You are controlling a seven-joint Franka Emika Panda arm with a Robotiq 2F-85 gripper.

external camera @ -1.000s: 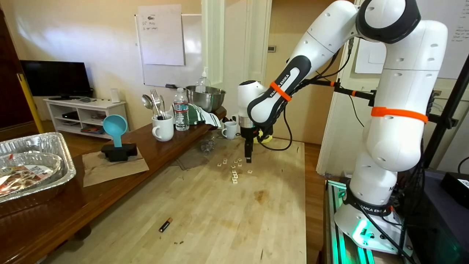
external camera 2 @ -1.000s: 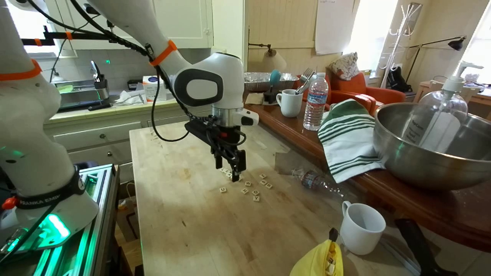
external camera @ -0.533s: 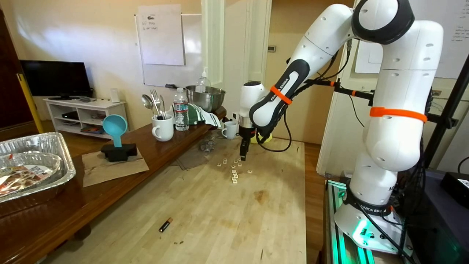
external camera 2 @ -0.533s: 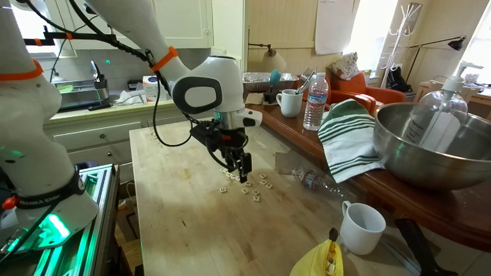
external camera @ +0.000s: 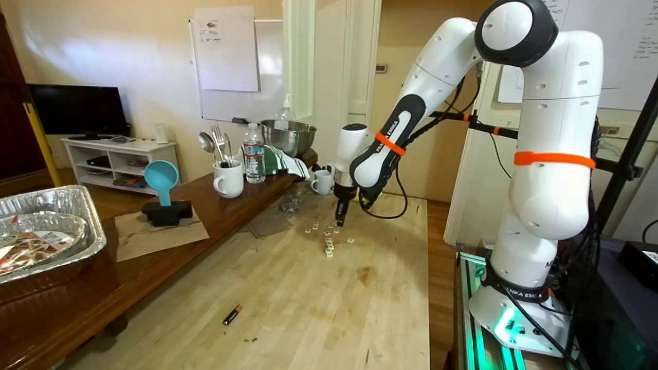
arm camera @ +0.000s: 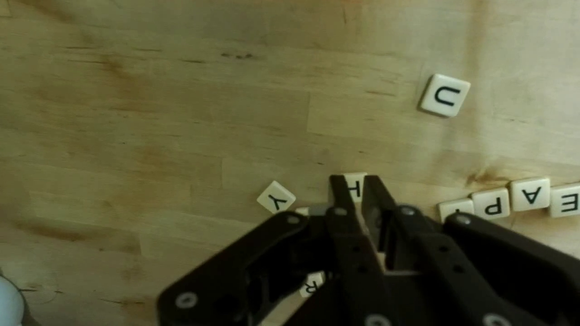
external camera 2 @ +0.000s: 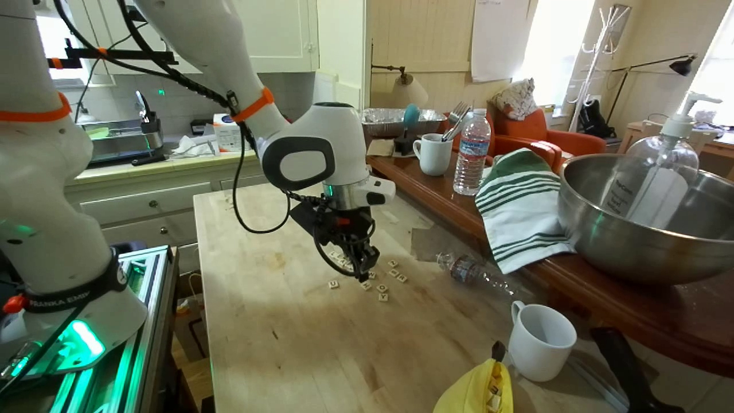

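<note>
- H tile point(arm camera: 355, 186): flat on the table point(arm camera: 158, 149), right of centre and a bit below mid-height in the wrist view.
- The gripper point(arm camera: 355, 180): jaws drawn nearly together, narrow gap, H tile showing between the fingertips. The finger on the left of that view overlaps the tile's left edge. Can't tell if the pads actually clamp it.
- Both exterior views: gripper tilted, tips down at the tiles, just below mid-frame.
- Y tile point(arm camera: 276, 197): near the H tile on its left, set cornerwise. Another tile just below it, mostly hidden by the gripper.
- R tile point(arm camera: 312, 284): lower centre of the wrist view, partly covered by the gripper linkage.
- U tile point(arm camera: 445, 95): on its own, upper right.
- Right edge, wrist view: a row with P tile point(arm camera: 491, 203), A tile point(arm camera: 530, 194), E tile point(arm camera: 566, 199). Row's left-end tile partly blocked by the gripper.
- Battery point(external camera: 232, 315): lower left of centre in an exterior view.
- White mug point(external camera 2: 542, 341): lower right in an exterior view, yellow pouch point(external camera 2: 476, 390) just beside it, unzipped.
- Clear bottle point(external camera 2: 473, 272) on its side, right of centre; steel bowl point(external camera 2: 590, 235) above it at frame right, pump bottle point(external camera 2: 654, 178) inside.
</note>
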